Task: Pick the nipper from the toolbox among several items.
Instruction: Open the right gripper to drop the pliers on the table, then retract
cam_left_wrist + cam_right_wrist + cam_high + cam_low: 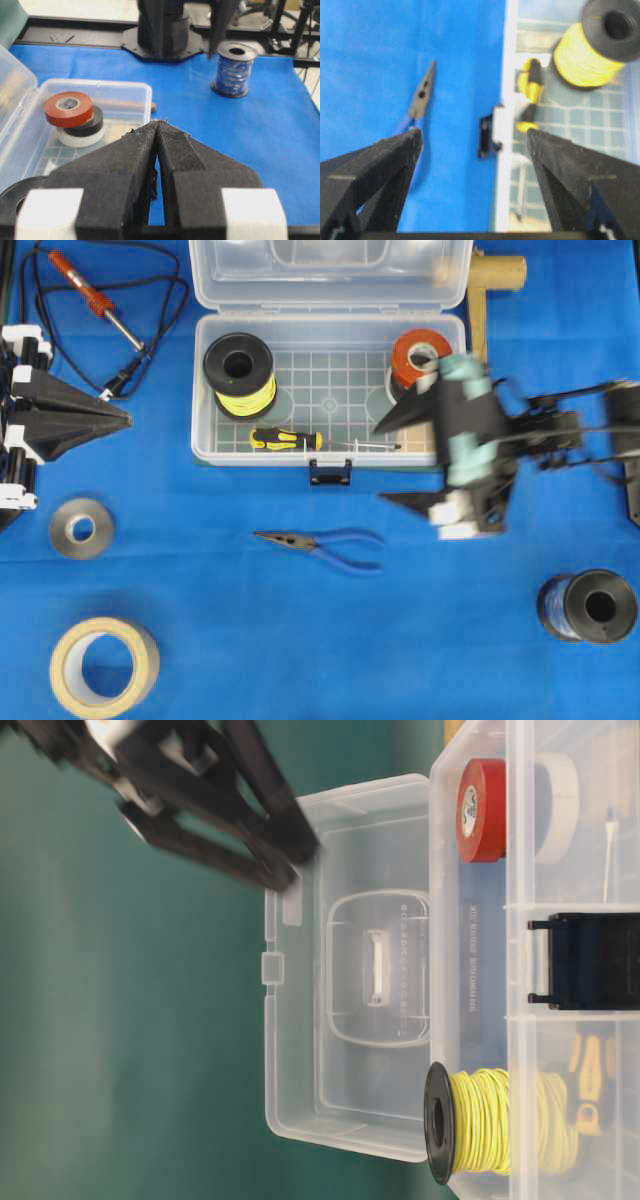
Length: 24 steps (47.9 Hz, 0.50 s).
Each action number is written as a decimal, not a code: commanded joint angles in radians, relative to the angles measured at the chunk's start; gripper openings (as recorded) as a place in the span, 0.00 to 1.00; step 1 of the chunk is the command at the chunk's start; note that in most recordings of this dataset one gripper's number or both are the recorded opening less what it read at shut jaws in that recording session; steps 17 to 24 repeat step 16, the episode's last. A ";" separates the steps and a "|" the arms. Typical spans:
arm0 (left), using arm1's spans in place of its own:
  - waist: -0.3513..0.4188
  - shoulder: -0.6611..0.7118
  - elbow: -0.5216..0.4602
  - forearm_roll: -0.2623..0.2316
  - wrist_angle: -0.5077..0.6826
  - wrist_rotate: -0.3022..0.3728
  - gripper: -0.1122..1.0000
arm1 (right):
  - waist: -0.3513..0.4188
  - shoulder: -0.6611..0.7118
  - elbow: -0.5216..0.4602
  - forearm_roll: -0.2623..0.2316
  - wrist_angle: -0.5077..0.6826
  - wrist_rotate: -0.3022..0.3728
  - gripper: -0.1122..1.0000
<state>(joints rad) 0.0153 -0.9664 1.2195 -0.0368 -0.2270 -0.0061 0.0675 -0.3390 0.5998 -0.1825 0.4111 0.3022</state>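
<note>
The nipper (320, 545), with blue handles and dark pointed jaws, lies on the blue cloth in front of the toolbox (205, 390), outside it; it also shows in the right wrist view (421, 95). The clear toolbox stands open and holds a black spool of yellow wire (240, 372), a yellow-black screwdriver (285, 440) and a red tape roll (420, 352). My right gripper (380, 464) is open and empty, blurred, above the box's front right corner near the latch (330, 473). My left gripper (126, 420) is shut and empty at the far left.
A soldering iron (95, 300) with cable lies at back left. A grey tape roll (82, 528) and a masking tape roll (103, 665) lie at front left. A dark blue wire spool (590, 607) stands at front right. A wooden piece (490, 280) lies beside the lid.
</note>
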 commanded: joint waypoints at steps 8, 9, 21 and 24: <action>0.003 0.003 -0.011 -0.002 -0.005 -0.009 0.10 | -0.031 -0.241 0.155 -0.006 -0.106 0.003 0.85; 0.003 0.003 -0.011 -0.002 -0.005 -0.009 0.10 | -0.037 -0.272 0.183 -0.003 -0.132 0.005 0.85; 0.003 0.003 -0.011 -0.002 -0.005 -0.011 0.10 | -0.067 -0.391 0.313 0.008 -0.241 0.011 0.85; 0.003 0.003 -0.011 -0.002 -0.005 -0.011 0.10 | -0.067 -0.391 0.313 0.008 -0.241 0.011 0.85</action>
